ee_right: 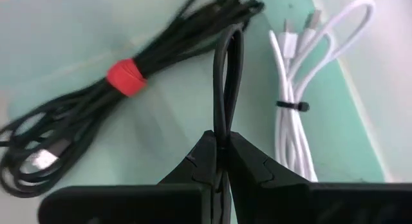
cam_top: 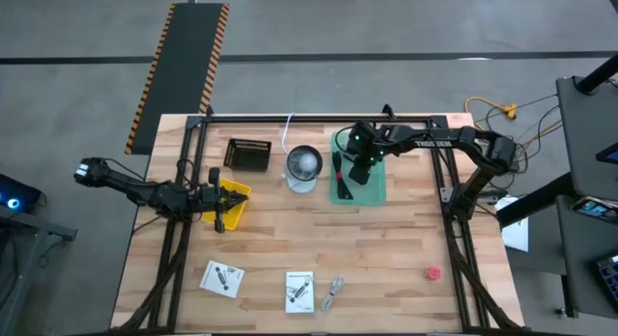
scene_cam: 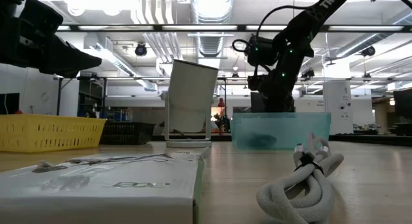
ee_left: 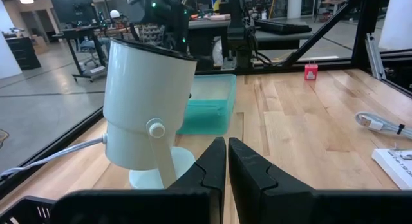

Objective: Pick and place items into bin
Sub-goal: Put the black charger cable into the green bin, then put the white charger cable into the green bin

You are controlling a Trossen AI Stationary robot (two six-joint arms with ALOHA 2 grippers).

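Left to right across the table (cam_top: 386, 239). My left pincer (cam_top: 220, 223) sits over the one yellow basket (cam_top: 235, 193) at the left side, fingers pressed together, holding nothing. Beyond it, one black basket (cam_top: 247, 154); I cannot tell what either basket holds. Next, one white cup-shaped device (cam_top: 303, 168) on a round foot, a white cord trailing from it.

One teal bin (cam_top: 376, 189) right of that. My right pincer (cam_top: 358, 174) is down in it, closed on a loop of one black cable; another black cable, bundled with one red strap, lies on the bin floor. Beside it in the bin, one white cable (ee_right: 293, 89) tied with a small black band. So three cables in the bin, as far as I can see.

Along the near edge: two white printed cards (cam_top: 222, 278), second one (cam_top: 299, 291) to its right; print too small to read. Then one coiled grey-white cable (cam_top: 334, 293). Far right, one pink-red lump (cam_top: 433, 273), alone, well apart from the bin.
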